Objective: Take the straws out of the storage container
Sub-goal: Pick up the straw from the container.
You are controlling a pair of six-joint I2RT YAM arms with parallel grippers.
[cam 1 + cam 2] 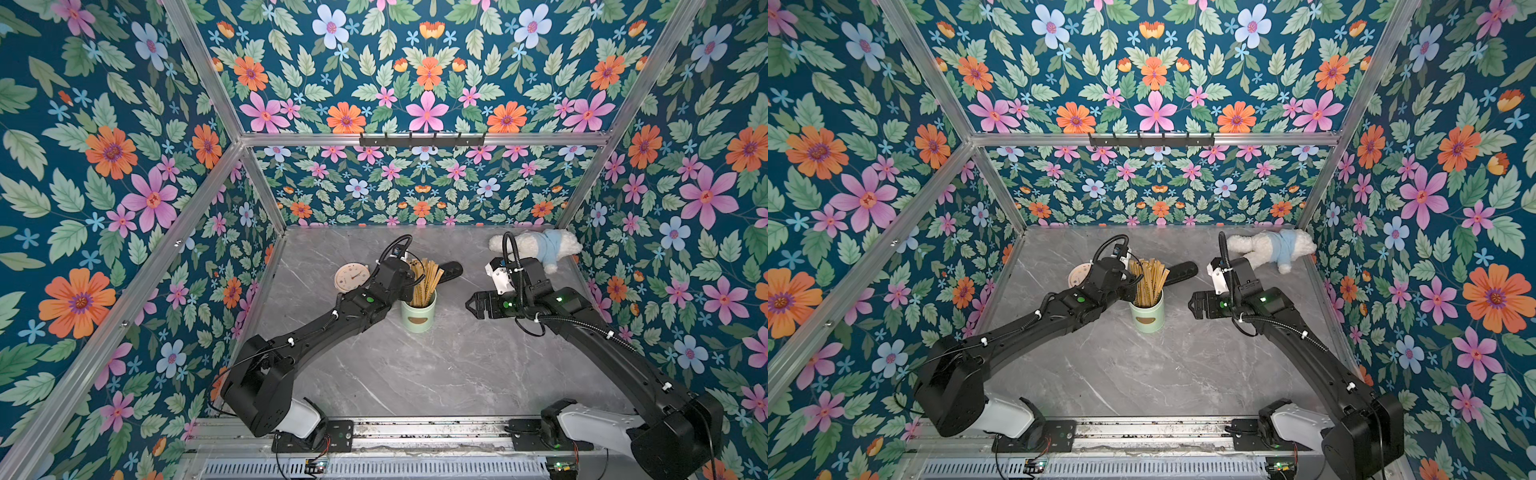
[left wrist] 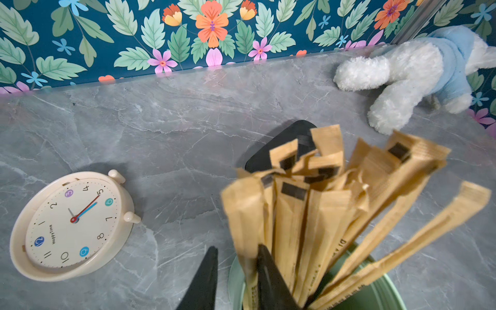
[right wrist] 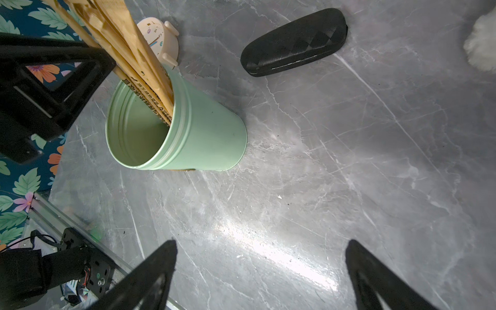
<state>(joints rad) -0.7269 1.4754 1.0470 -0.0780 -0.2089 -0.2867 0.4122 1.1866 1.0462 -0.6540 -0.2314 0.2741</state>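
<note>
The straws (image 1: 426, 278) are a bundle of tan paper-wrapped sticks standing fanned out in the storage container (image 1: 419, 318), a mint-green canister with a brown label in the middle of the table. Both top views show them (image 1: 1148, 278). My left gripper (image 2: 237, 255) reaches into the bundle just above the container's rim (image 2: 375, 292). Its jaws are narrowly apart around the outermost straw (image 2: 247, 214), which touches one finger while a gap shows at the other. My right gripper (image 3: 261, 247) hovers wide open and empty over bare table to the right of the container (image 3: 204, 128).
A cream alarm clock (image 1: 351, 277) lies left of the container. Behind the container lies a black glasses case (image 3: 294, 41). A white plush toy in a blue top (image 1: 536, 245) lies in the far right corner. Flowered walls close in three sides.
</note>
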